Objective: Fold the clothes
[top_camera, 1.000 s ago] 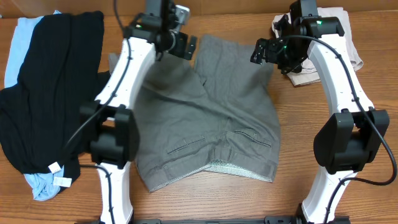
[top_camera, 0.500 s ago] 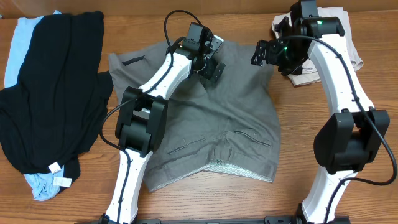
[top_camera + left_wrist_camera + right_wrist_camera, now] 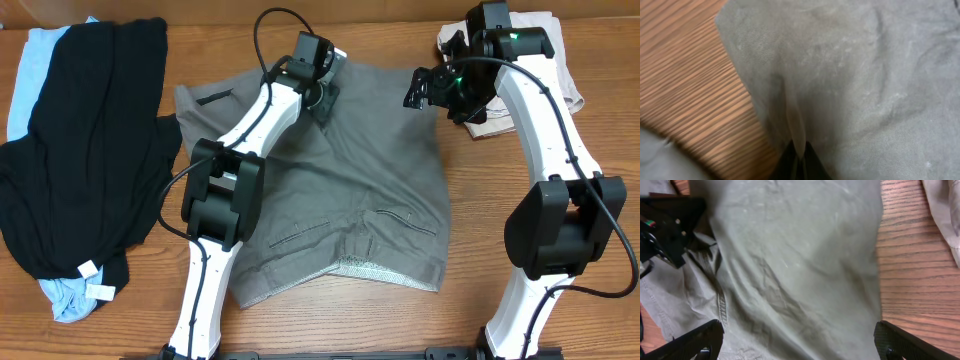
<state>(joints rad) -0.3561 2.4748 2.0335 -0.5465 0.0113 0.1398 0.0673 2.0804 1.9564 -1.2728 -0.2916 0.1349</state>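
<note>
The grey-olive shorts (image 3: 340,190) lie spread flat in the middle of the table, waistband toward the front. My left gripper (image 3: 322,92) is at their far edge and is shut on a pinched ridge of the grey fabric (image 3: 795,115); in the left wrist view the left gripper (image 3: 799,156) has its fingertips pressed together around that fold. My right gripper (image 3: 418,85) hovers over the far right part of the shorts (image 3: 800,255), fingers spread wide with nothing between them. In the right wrist view the right gripper (image 3: 797,337) looks down on flat cloth.
A black garment (image 3: 90,150) lies over a light-blue one (image 3: 25,80) at the left. Beige shorts (image 3: 550,75) sit at the back right behind the right arm. Bare wood (image 3: 915,280) shows to the right of the grey shorts.
My left gripper moved in over the shorts' far edge, then drew back slightly and closed on a fold of the fabric. The right arm has stayed still.
</note>
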